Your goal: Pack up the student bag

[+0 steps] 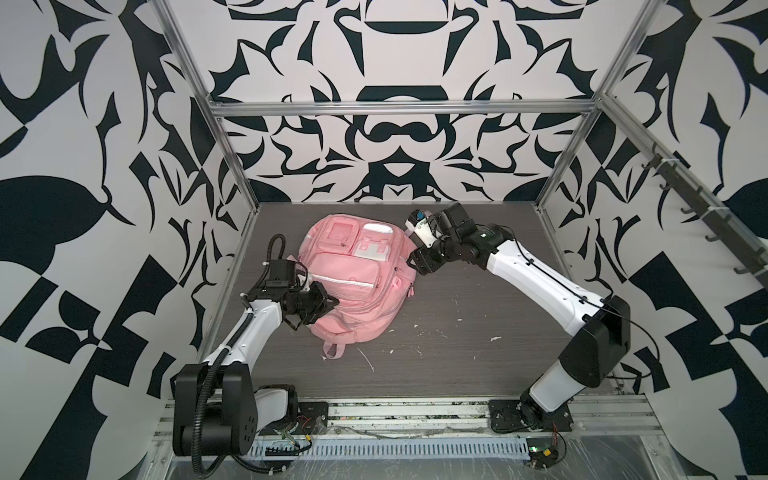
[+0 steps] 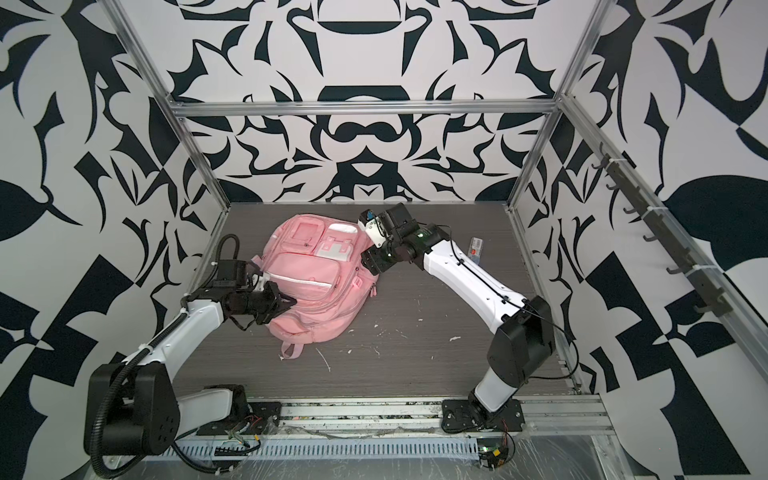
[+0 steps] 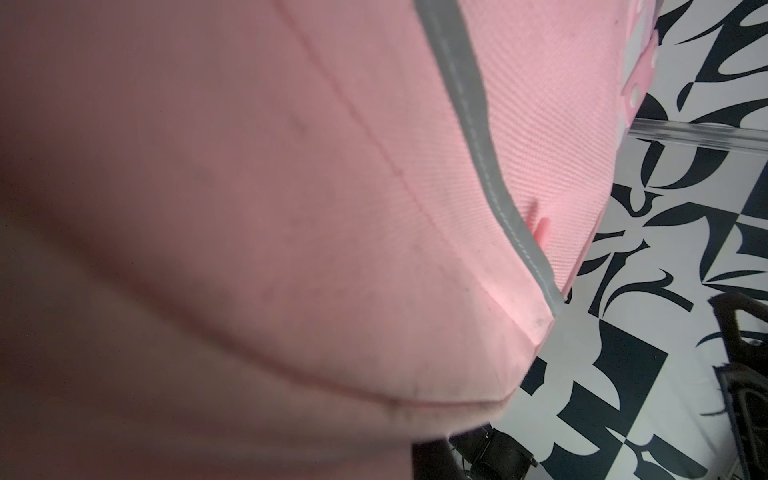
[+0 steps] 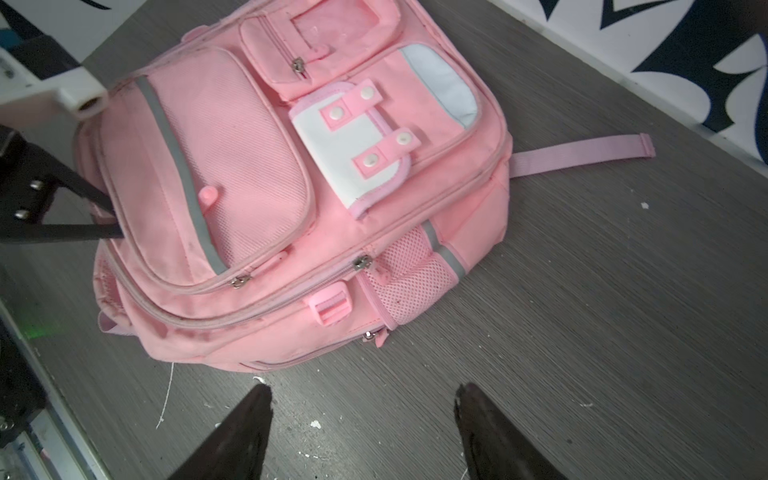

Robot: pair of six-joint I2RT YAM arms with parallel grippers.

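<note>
My left fingers [image 4: 62, 232] were pressed together at the edge of the student bag [image 1: 353, 282], on the side farthest from my right fingers. I could not tell whether a fold of fabric was nipped between them, because blurred pink cloth filled the left wrist view. My right fingers [image 4: 241, 436] were spread wide and empty over bare desk [image 1: 457, 332], just short of the bag's mesh side pocket [image 4: 407, 282].

The bag lay flat between the two sets of fingers with its front pockets up, and every zip I could see looked closed. That was my main worry. With nothing opened, a pull from the left would likely drag the whole soft bag across the desk, or the thin cloth would slip free. Closing the right fingers from there could catch the mesh or the pink buckle [image 4: 330, 309] instead of a zip pull, since the pulls are small and lie flat. The loose strap [image 4: 582, 153], trailing out on the same side of the bag as the right fingers, could snag on an arm.

I counted one bag, two arms and two sets of fingers. The right wrist view showed four metal zip pulls, one buckle and one loose strap. One small flat item [image 2: 475, 249] lay behind the right forearm, too small to name. White specks dotted the desk, too many to count.
</note>
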